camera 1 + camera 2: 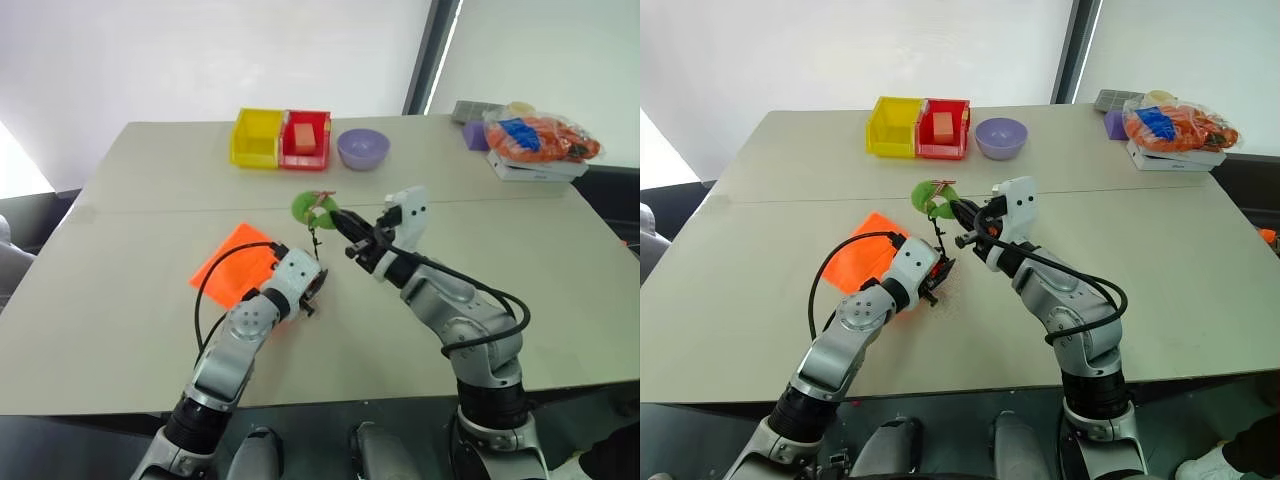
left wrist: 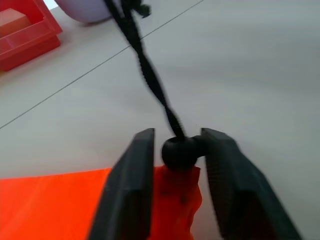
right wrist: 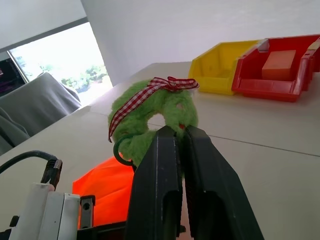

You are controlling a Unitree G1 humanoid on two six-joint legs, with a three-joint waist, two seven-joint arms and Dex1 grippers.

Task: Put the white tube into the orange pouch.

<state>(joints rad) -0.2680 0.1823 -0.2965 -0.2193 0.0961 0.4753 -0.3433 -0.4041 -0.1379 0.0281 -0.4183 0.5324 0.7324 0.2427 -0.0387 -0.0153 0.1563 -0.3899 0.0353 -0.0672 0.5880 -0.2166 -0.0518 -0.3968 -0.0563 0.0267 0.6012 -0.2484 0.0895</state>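
Observation:
The orange pouch (image 1: 235, 265) lies flat on the table, left of centre. My left gripper (image 2: 178, 134) is in the air beside the pouch, its fingers closing on the black cord toggle (image 2: 179, 152). A twisted black cord (image 2: 150, 80) rises from the toggle to a fuzzy green ring (image 1: 312, 207) with a red-checked ribbon. That ring hangs above the table with my right gripper (image 3: 180, 131) shut on its lower edge. The white tube is out of view.
At the back of the table stand a yellow bin (image 1: 257, 137), a red bin (image 1: 306, 139) holding an orange block, and a purple bowl (image 1: 362, 148). A clear bag of orange items (image 1: 540, 138) sits on a white box at the back right.

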